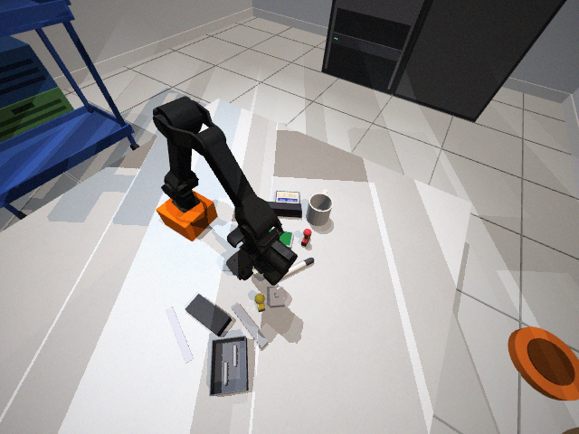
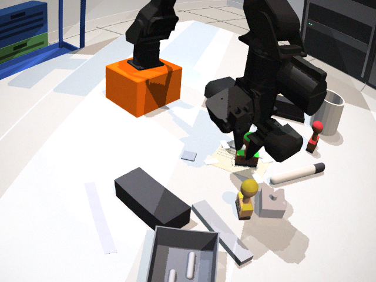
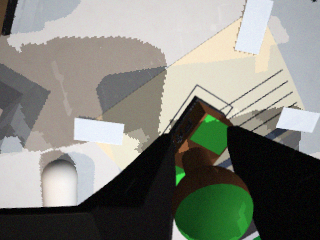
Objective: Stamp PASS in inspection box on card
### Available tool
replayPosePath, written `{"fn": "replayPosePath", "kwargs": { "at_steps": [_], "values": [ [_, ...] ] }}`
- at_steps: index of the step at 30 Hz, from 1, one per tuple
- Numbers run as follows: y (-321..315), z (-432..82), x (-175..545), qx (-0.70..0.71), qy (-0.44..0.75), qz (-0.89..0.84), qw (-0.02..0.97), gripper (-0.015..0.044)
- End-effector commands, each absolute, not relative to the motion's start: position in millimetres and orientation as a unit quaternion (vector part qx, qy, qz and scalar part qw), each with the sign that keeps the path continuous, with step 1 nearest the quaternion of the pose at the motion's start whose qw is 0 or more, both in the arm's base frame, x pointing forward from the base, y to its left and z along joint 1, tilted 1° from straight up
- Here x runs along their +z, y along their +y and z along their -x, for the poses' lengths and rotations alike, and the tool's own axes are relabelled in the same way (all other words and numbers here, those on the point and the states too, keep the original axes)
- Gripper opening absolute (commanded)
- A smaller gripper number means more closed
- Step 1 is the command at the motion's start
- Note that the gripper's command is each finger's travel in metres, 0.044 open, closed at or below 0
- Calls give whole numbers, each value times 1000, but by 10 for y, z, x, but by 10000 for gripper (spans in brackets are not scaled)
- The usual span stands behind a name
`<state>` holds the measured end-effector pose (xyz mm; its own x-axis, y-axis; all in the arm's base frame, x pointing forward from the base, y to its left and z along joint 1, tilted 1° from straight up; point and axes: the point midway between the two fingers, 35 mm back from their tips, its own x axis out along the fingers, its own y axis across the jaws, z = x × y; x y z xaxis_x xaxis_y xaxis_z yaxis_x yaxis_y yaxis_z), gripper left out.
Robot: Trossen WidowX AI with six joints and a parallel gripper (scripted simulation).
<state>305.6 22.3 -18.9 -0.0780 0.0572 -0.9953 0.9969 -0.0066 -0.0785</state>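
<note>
The green-topped PASS stamp [image 2: 240, 158] [image 3: 214, 211] is upright between the fingers of my gripper [image 2: 244, 153] [image 3: 199, 139], which is shut on it. The stamp is at the cream card [image 2: 224, 164] [image 3: 200, 72], over the outlined inspection box [image 3: 215, 96]. Its dark base is on or just above the card; I cannot tell whether they touch. Two edges of the box show beyond the base in the wrist view; any print under it is hidden. The green ink pad [image 1: 286, 239] shows partly behind the gripper in the top view.
A yellow stamp [image 1: 260, 301] [image 2: 248, 188] and grey block [image 1: 276, 297] [image 2: 272, 204] stand in front of the card. A marker [image 1: 298, 266] [image 2: 292, 174], red stamp [image 1: 306, 236] [image 2: 316, 127] and mug [image 1: 318, 212] [image 2: 329, 116] are right. A black box [image 1: 208, 313] [image 2: 151, 194] and tray [image 1: 213, 373] are front left.
</note>
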Motion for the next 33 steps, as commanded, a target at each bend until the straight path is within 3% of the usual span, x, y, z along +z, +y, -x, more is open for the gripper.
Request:
{"fn": "replayPosePath", "kwargs": {
  "at_steps": [1,33],
  "values": [
    [218,-3057,-191,-509,529,-496,463,0],
    [211,-3066,98,-509,529,-496,464,0]
  ]
}}
